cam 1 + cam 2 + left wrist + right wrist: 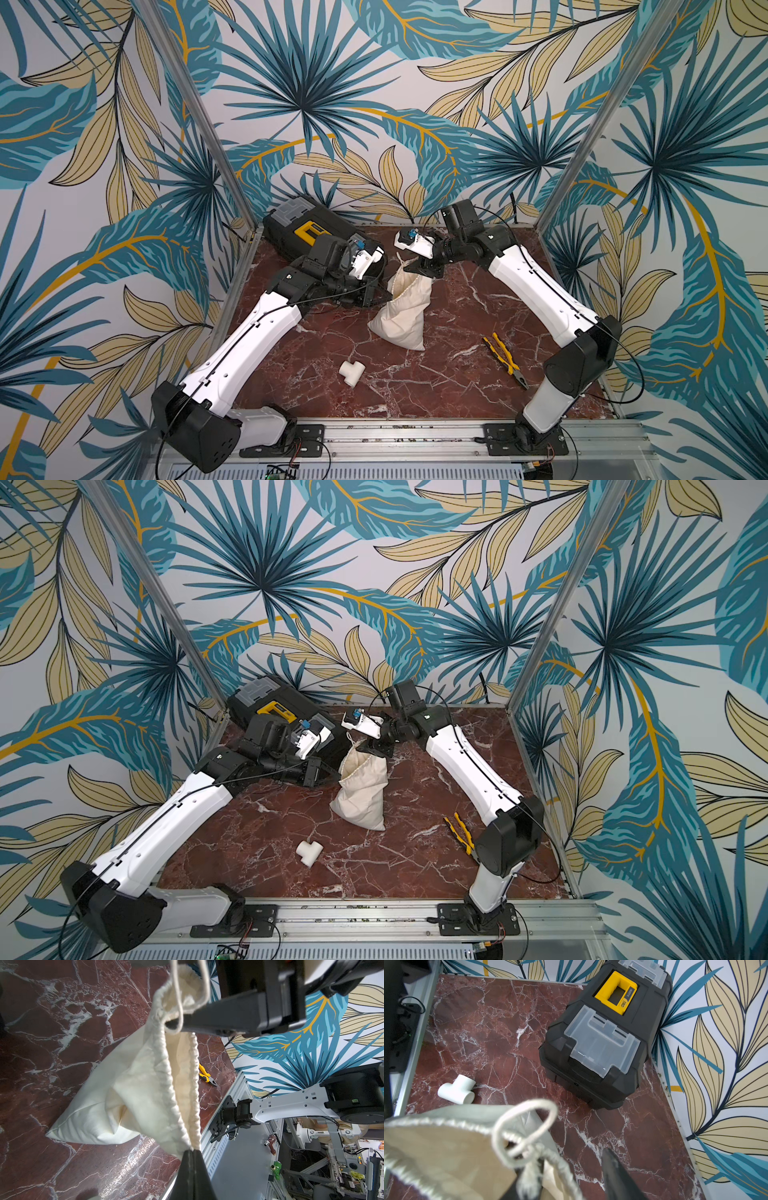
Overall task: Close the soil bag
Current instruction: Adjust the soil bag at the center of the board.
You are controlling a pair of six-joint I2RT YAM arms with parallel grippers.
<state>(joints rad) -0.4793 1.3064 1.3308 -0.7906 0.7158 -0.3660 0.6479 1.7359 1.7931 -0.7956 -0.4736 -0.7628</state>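
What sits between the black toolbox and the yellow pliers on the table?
The soil bag lies between the toolbox and the pliers; both top views show it.

left arm (249, 340) raised | left tool (193, 1152) pinched shut | right arm (540, 291) raised | right tool (568, 1159) jaws parted

Front-centre marble tabletop (415, 386) lies open, with the T-shaped pipe fitting (352, 372) and pliers (505, 359) flanking it, well apart. Farther back the soil bag (405, 316), left arm (245, 340), right arm (536, 291) and black toolbox (299, 230) crowd the way.
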